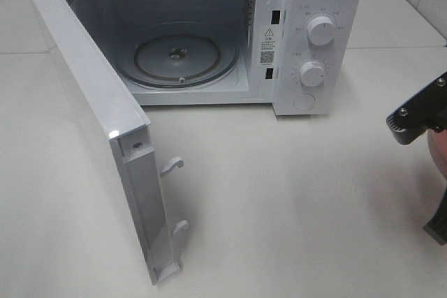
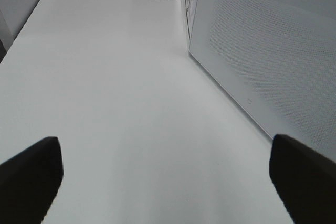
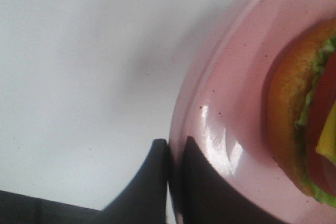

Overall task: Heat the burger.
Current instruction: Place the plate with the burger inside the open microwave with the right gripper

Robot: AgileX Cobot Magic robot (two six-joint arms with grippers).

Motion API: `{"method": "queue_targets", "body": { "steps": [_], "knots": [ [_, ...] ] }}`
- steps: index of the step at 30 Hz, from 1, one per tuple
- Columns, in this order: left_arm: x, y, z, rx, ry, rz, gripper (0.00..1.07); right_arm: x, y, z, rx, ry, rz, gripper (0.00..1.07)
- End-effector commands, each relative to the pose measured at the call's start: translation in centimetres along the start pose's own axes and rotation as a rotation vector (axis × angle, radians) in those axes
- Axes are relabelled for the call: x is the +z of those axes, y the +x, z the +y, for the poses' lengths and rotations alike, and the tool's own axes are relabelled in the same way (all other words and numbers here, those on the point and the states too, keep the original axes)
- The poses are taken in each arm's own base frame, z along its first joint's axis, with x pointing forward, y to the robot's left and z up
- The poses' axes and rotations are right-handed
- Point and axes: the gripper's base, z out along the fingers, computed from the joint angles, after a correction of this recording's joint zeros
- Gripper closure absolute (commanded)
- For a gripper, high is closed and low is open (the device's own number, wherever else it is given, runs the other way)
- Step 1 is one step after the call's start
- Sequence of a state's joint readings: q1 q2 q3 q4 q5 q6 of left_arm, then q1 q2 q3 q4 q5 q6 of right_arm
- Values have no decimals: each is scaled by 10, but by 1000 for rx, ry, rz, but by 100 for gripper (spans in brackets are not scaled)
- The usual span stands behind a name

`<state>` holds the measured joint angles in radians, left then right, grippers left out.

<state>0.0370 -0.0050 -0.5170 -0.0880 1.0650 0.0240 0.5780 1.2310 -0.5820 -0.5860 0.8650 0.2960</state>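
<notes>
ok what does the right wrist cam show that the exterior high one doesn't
Only the right wrist view: the burger sitting on the pink plate, and the right gripper shut on the plate's rim.

Only the exterior high view: the microwave with its door open and the glass turntable bare.

Both: the white table and part of the right arm. The high view catches only a pink sliver at its right edge, probably the plate.

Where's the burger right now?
Right wrist view: the burger sits on the pink plate, whose rim the right gripper pinches, off to the microwave's right.
</notes>
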Motion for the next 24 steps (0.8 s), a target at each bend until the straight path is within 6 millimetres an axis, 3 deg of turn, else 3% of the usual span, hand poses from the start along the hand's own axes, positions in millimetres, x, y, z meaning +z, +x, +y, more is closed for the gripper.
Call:
{"method": "queue_targets", "body": {
  "steps": [1,11,24],
  "knots": [
    [-1,2,-1,-5,6,-6,7,-5,-2,0,-119,42,-33,107],
    [-1,2,-1,-5,6,-6,7,-11,-8,13,-313,29,-99,107],
    [-1,2,-1,-5,6,-6,7,-17,-15,27,-399,8,-197,106]
  ]
}}
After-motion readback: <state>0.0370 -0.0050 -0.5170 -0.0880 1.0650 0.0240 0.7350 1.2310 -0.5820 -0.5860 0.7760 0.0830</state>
